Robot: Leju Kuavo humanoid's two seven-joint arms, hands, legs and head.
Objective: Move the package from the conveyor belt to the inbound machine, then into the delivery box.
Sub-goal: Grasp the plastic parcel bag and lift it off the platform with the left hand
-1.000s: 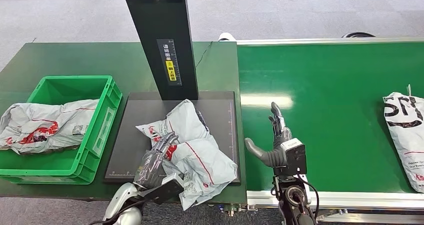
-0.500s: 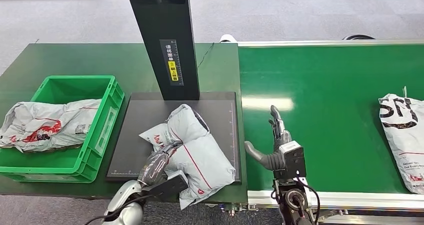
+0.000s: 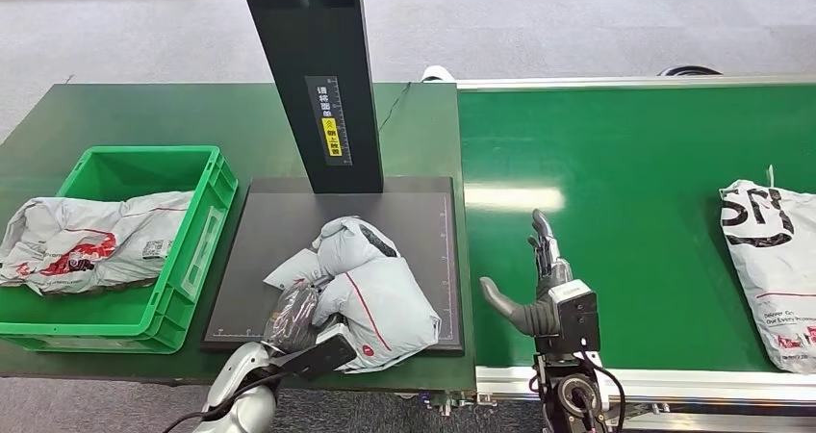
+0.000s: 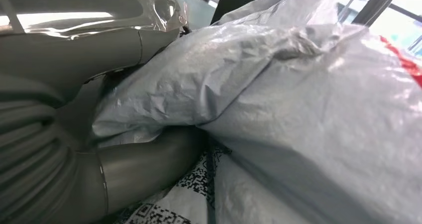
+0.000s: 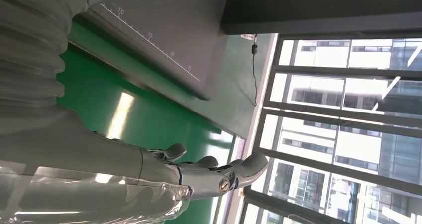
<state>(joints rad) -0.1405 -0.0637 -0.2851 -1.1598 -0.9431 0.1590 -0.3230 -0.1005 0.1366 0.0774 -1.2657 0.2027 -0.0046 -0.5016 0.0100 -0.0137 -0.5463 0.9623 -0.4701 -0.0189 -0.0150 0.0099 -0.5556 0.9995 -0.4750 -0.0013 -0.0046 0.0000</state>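
Package gripped by left hand — scanner column behind

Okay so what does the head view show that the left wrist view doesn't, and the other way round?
Head view alone: the green delivery box with a package inside, the dark scan platform under its black column, the right hand open above the conveyor belt, and another package on the belt's far right.

Left wrist view alone: a close look at the grey bag's wrinkled plastic and a black-and-white code label beside the thumb.

Both: the left hand gripping the grey package on the platform.
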